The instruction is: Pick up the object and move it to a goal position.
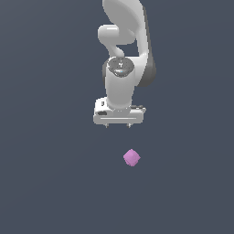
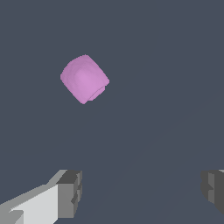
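Reaching stage – the claw (image 1: 118, 125) hangs wide open, empty, apart from the pink object (image 1: 131, 157) mid-surface; next it must centre over it and descend

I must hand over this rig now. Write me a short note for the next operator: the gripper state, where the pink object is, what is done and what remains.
Gripper: open and empty; the wrist view shows its two fingers spread wide with nothing between them.
Object: the pink lump lies on the dark surface, apart from the gripper, not between the fingers. In the exterior view it sits below the hand, slightly toward that view's right.
Done: nothing yet; the object is not grasped.
Left: line the gripper up over the lump, descend, close, lift, carry it to the goal. No goal marker is visible in either view.
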Robot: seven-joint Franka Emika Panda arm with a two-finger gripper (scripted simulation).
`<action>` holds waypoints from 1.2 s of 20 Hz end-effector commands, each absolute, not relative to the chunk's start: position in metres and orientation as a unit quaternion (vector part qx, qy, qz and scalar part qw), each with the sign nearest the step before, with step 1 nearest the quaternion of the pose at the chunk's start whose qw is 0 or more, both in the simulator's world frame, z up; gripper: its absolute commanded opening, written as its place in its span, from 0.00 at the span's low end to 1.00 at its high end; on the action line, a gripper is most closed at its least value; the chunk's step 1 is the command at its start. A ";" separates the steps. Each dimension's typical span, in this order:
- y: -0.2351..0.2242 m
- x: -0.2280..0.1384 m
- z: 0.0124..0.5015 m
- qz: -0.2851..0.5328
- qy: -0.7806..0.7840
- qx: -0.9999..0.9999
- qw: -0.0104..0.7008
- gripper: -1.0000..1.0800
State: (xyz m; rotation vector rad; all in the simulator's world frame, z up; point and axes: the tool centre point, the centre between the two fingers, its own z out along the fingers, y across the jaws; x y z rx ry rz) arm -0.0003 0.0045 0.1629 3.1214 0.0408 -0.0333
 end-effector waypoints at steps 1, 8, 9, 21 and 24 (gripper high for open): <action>0.004 0.000 0.163 -0.011 0.012 1.000 0.010 0.96; 0.007 0.005 0.160 -0.010 0.030 0.999 0.011 0.96; 0.008 0.007 0.159 -0.010 0.036 0.999 0.011 0.96; 0.034 0.047 0.134 -0.008 0.169 0.986 0.010 0.96; 0.043 0.061 0.124 -0.007 0.217 0.976 0.008 0.96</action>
